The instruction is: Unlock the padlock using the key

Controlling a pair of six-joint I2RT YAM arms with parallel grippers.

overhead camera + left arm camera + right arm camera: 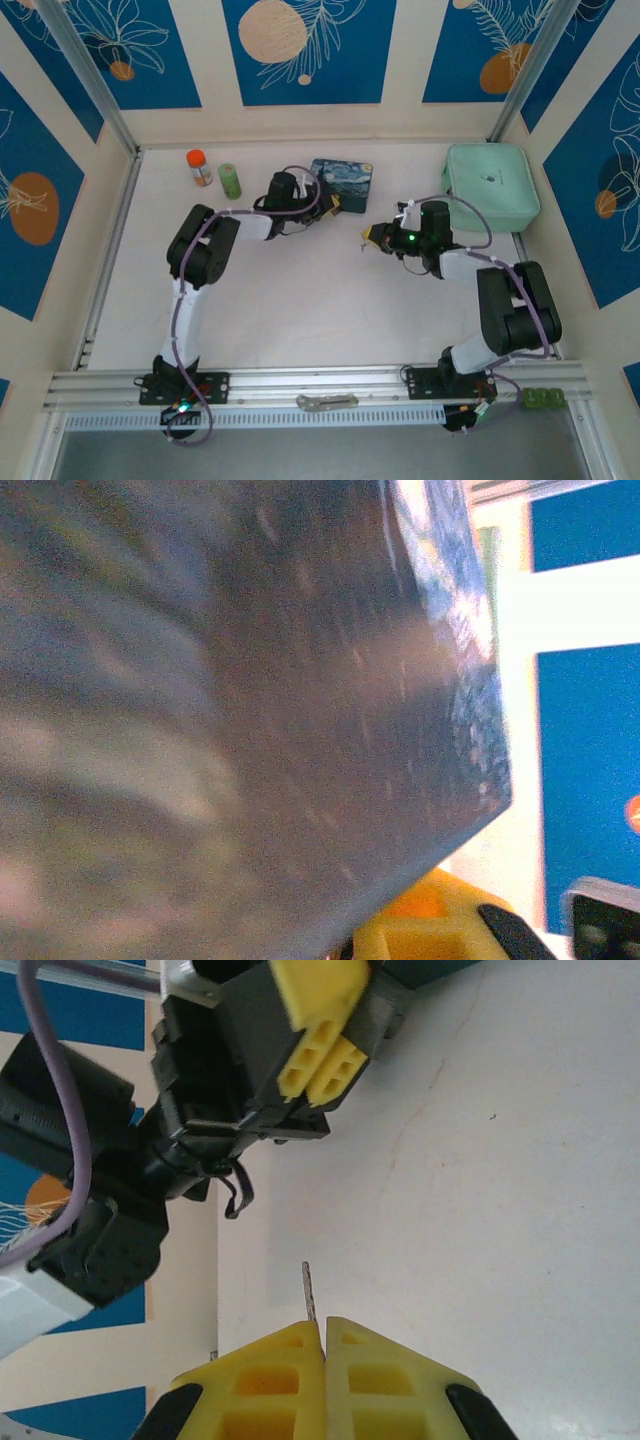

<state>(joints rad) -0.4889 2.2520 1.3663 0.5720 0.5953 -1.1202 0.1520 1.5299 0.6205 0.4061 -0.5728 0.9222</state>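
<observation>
The left arm (pixel 200 250) rises from its base, bends at the elbow and reaches right across the table; the left gripper (pixel 334 205) points right, and from the right wrist its yellow fingers (pixel 305 1055) look pressed together. The right arm (pixel 510 305) folds at the elbow and stretches left; the right gripper (pixel 372 236) faces the other, well apart from it, jaws closed on a key (pixel 308 1290).
</observation>
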